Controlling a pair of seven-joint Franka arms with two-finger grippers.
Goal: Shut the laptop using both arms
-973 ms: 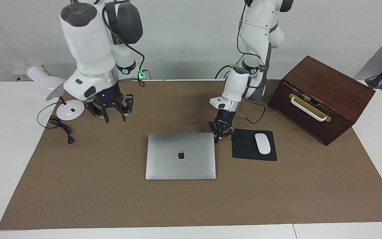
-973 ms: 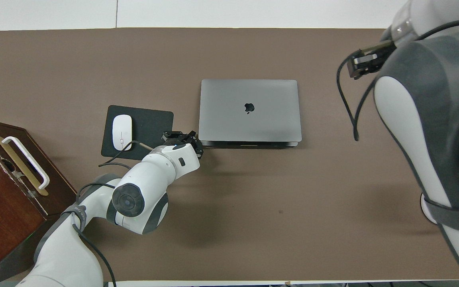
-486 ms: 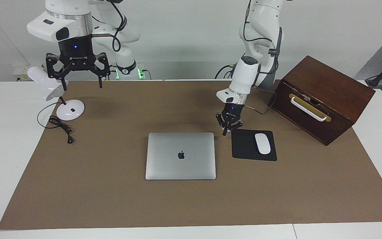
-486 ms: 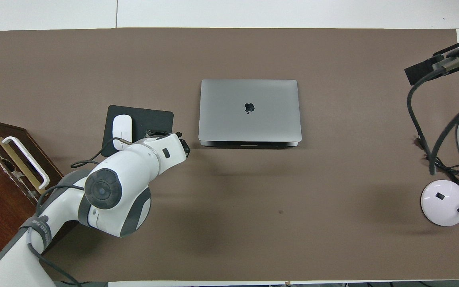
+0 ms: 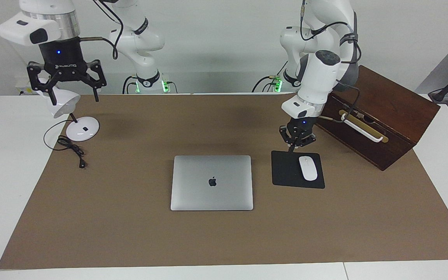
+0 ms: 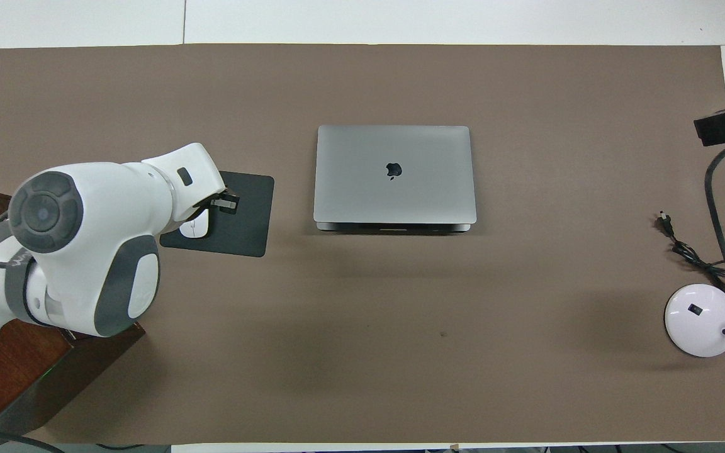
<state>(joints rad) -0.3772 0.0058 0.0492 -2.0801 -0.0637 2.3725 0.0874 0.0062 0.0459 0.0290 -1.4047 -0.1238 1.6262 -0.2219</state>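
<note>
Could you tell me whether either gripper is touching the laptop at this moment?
No, the laptop lies shut and alone; the left gripper hangs over the mouse pad, the right gripper beyond the lamp.

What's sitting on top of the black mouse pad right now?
A white mouse lies on the black mouse pad. The left gripper hangs over the pad, and in the overhead view the left arm covers most of the mouse.

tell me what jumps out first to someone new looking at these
The closed silver laptop lies flat mid-mat, apple logo up. The left gripper hangs over the black mouse pad beside it, and the right gripper, fingers spread, is raised beyond the white desk lamp.
</note>
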